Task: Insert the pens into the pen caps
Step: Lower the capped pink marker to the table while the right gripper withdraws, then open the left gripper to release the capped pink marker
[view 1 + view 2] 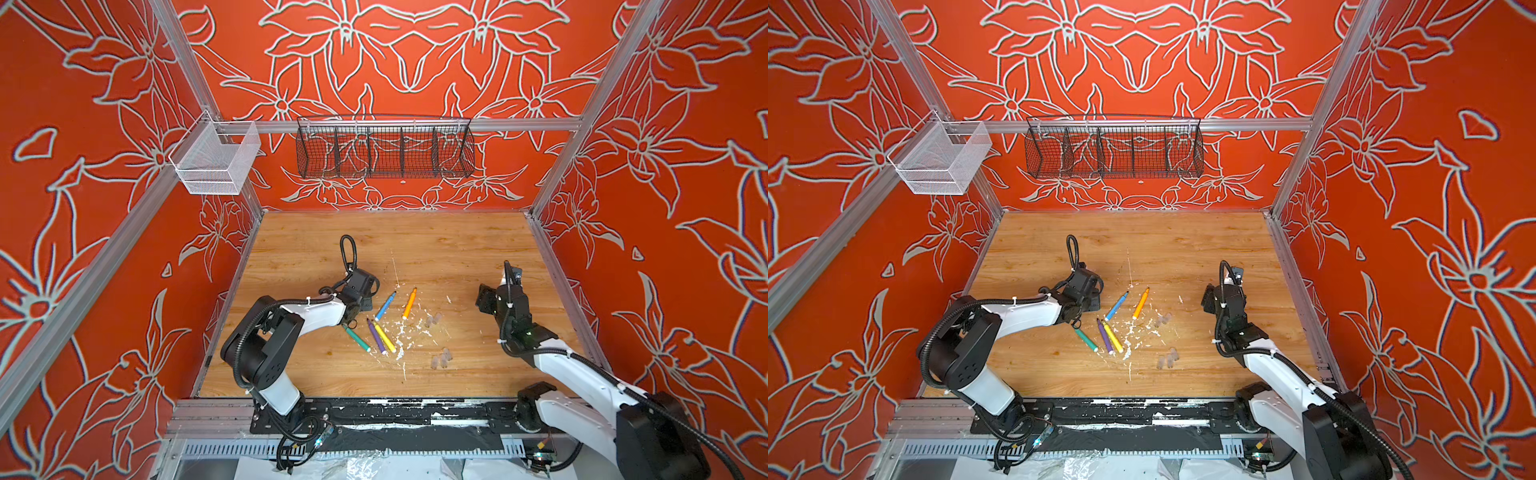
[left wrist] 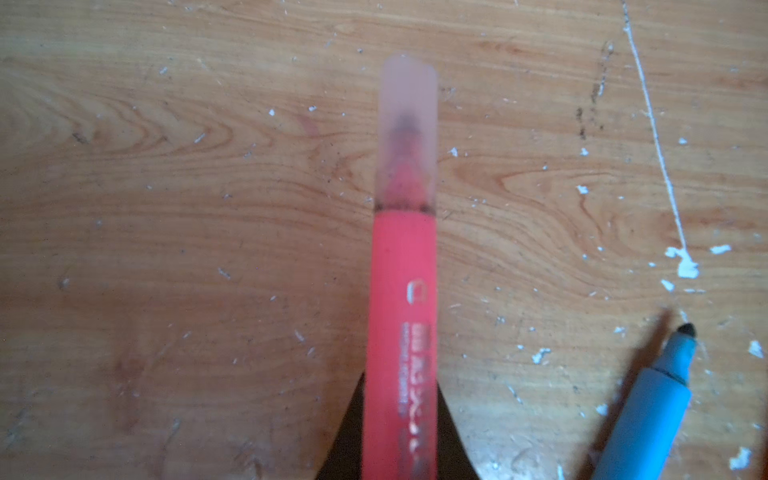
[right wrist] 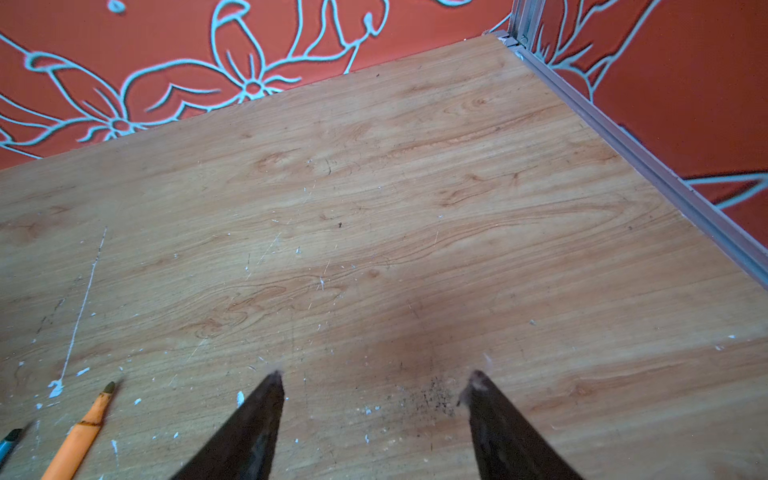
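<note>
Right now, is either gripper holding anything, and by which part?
The left gripper is shut on the pink-red pen, gripping its printed barrel behind the capped tip. The right gripper is open and holds nothing.

Wooden table: pens, caps, flecks

We see red floral walls, a wood-grain bench (flecked white), a black wire basket, a white mesh bin.
</note>
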You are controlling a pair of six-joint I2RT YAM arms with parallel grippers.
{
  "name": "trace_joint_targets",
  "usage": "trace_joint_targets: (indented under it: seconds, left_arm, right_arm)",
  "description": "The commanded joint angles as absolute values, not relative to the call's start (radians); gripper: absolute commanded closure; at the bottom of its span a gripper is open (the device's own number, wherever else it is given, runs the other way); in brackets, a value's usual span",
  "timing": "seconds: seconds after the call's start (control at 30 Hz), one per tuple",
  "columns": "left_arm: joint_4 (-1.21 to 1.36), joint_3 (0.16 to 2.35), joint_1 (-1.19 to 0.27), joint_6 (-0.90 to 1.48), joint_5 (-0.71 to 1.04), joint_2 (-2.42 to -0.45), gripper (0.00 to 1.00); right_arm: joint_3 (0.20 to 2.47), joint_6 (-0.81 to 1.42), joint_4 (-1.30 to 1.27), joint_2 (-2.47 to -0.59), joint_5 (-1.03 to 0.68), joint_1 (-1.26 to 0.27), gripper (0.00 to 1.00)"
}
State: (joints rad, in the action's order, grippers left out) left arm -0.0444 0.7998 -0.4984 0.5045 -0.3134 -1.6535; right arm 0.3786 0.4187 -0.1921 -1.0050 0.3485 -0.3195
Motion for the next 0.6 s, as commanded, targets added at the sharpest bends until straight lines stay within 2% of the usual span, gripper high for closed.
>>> trace_joint_targets:
  seconds: [0.0,0.1,0.23,0.47,0.57]
  left_arm:
    - [-0.094,0.835,-0.499,0.533,-0.351,-1.678,0.83]
    - [-0.075,0.828,-0.497,0.534,-0.348,-1.684,0.71]
    - [-0.079,0.827,-0.497,0.533,-0.341,-1.667,0.6]
    - [-0.093,0.793,-0.497,0.524,-0.316,-1.568,0.58]
    - [-0.051,0.739,-0.505,0.51,-0.291,-1.479,0.5]
  right_arm:
    - [0.383,0.404,-0.202,-1.005,0.342,-0.318,0.29]
    - [0.386,0.406,-0.2,-1.008,0.345,-0.318,0.29]
    - [0.385,0.404,-0.199,-1.004,0.339,-0.318,0.29]
    - [0.392,0.405,-0.196,-1.018,0.342,-0.318,0.28]
    - [0.394,0.404,-0.195,-1.019,0.339,-0.318,0.28]
